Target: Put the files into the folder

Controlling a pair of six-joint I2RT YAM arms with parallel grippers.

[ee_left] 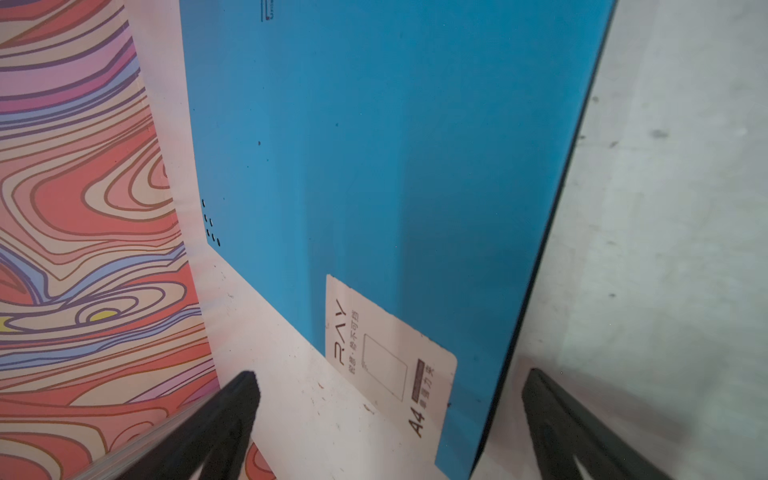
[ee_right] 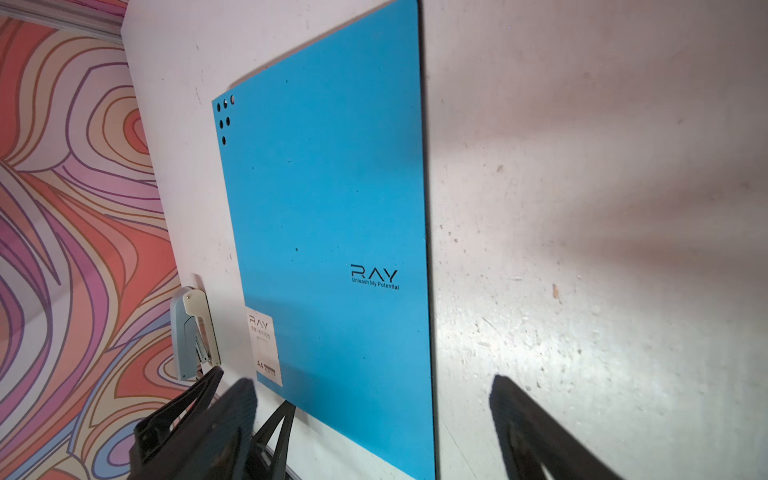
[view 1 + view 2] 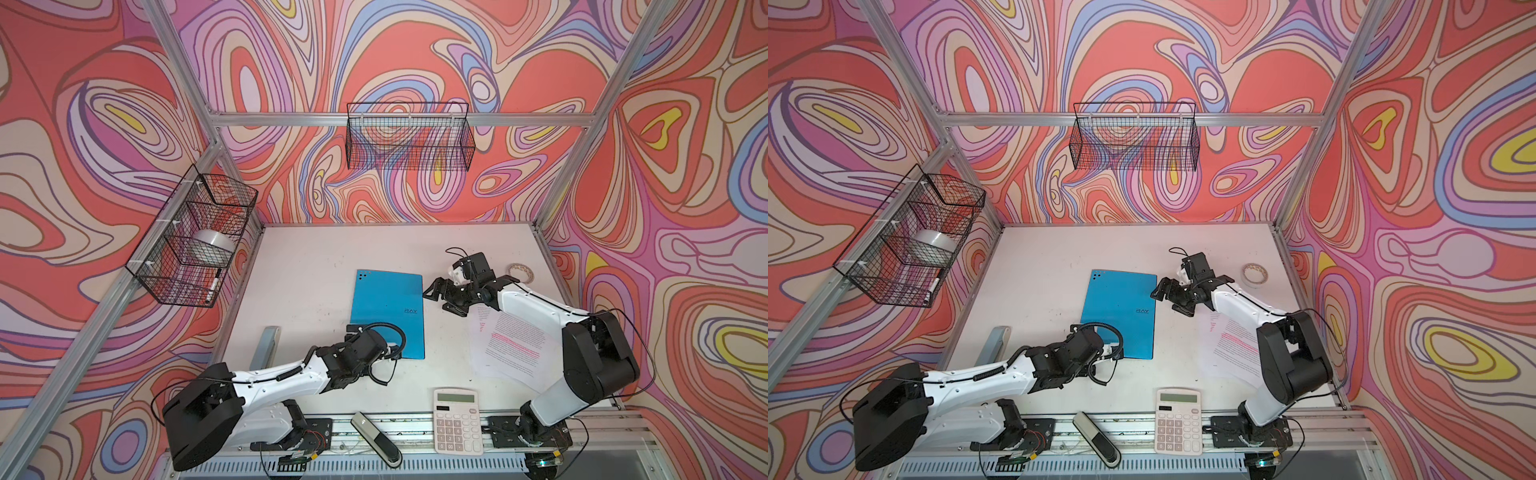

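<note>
The white counter (image 3: 316,257) carries everything, walled in by swirly patterned panels. In the middle of it lies the folder (image 3: 386,311), closed and flat, blue cover up, with its logo showing in both top views. To its right, clear of it, the files (image 3: 515,345) sit in a loose, slightly fanned pile with pink-marked lines on top; the right arm reaches over them and hides their right side.

At the near edge of the counter stands a calculator (image 3: 457,419), well apart from the folder. A grey stapler (image 2: 193,332) lies off the folder's left side, near the white label (image 1: 386,365) at the folder's near left corner. A tape roll (image 3: 519,272) rests far right, behind the right arm.

The left fingers (image 1: 232,419) are spread wide and hold nothing; the labelled corner lies between them, and I cannot tell whether they touch it. The right fingers (image 2: 528,428) are also spread wide and empty, set at the folder's right edge, which runs between them in the wrist view.
</note>
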